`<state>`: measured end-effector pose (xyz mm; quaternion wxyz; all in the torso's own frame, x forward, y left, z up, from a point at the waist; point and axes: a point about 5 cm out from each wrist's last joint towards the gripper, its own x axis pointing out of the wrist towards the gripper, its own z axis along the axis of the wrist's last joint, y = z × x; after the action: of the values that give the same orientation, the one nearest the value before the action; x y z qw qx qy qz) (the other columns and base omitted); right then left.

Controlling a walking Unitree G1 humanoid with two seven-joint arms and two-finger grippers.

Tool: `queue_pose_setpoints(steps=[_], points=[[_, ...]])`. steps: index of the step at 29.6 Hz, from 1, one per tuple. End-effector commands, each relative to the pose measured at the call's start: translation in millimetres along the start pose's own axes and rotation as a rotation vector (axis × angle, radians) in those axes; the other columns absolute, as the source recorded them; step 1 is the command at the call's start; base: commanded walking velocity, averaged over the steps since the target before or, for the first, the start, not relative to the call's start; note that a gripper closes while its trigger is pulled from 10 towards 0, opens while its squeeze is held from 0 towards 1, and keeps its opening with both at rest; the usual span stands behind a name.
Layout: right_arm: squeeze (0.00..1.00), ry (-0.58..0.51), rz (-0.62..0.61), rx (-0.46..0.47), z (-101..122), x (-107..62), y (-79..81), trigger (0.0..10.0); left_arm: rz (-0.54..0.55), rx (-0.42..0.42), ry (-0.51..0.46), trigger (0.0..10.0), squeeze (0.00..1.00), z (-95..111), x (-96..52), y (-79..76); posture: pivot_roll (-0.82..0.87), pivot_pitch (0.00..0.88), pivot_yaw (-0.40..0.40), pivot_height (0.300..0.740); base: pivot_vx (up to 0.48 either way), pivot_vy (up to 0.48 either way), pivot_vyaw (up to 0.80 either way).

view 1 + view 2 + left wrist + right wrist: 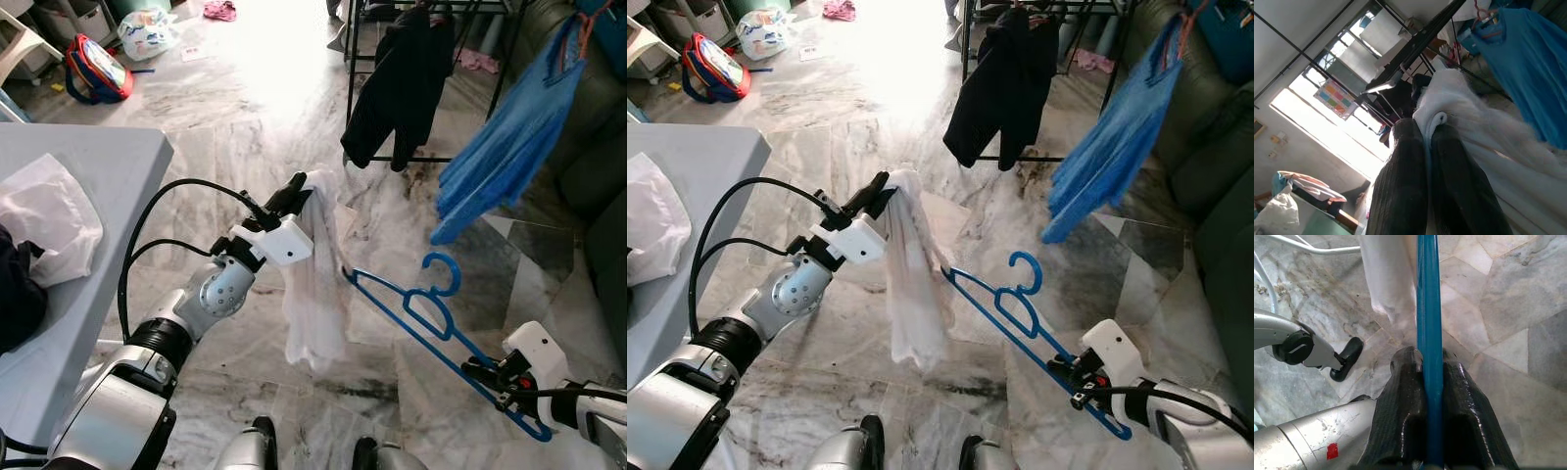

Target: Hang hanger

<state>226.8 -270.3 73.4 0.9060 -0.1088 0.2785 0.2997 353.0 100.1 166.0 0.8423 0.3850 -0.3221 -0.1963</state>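
Note:
A blue plastic hanger (pixel 431 318) slants across the middle of the floor, hook up. My right gripper (pixel 498 376) is shut on its lower end, and the right wrist view has the blue bar (pixel 1429 357) pinched between the black fingers (pixel 1400 421). A white cloth (pixel 315 284) hangs straight down from my left gripper (pixel 297 194), which is shut on its top edge. The hanger's far tip touches the cloth's side. In the left wrist view the cloth (pixel 1459 107) bunches between the fingertips (pixel 1405 166).
A black clothes rack (pixel 421 59) with a dark garment (pixel 397 88) stands ahead. A blue shirt (pixel 509 147) hangs at the right. The grey table (pixel 88 176) on the left holds a white cloth (pixel 44 215). A red bag (pixel 96 69) lies on the marble floor.

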Motion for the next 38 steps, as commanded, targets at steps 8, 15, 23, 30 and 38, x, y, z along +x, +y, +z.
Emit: queue_pose_setpoints(steps=[8,15,23,30,38], points=[[0.0,-0.054,0.015,-0.03,8.2,-6.4,-3.5,10.0,0.008,-0.003,-0.023,10.0,0.0,2.1,1.5,4.9,-0.04,0.244,0.031,0.74,0.0,0.0,0.0],[0.0,-0.118,0.014,-0.051,16.0,-6.4,-3.4,10.0,0.006,-0.009,-0.026,10.0,0.0,2.8,2.1,4.1,-0.04,0.244,0.032,0.74,0.0,0.0,0.0],[0.0,-0.135,0.053,-0.075,23.5,2.3,-2.8,10.0,-0.026,-0.033,-0.093,10.0,0.0,12.3,4.1,0.9,-0.04,0.243,0.033,0.74,0.0,0.0,0.0],[0.0,-0.144,0.063,-0.094,27.0,0.4,-3.3,10.0,-0.042,-0.029,-0.096,10.0,0.0,11.7,2.1,0.5,-0.02,0.244,0.028,0.74,0.0,0.0,0.0],[0.0,-0.232,-0.06,-0.136,42.8,-28.0,-21.5,10.0,-0.05,-0.02,-0.053,10.0,0.0,3.7,-2.7,2.6,-0.03,0.244,0.035,0.74,0.0,0.0,0.0]])
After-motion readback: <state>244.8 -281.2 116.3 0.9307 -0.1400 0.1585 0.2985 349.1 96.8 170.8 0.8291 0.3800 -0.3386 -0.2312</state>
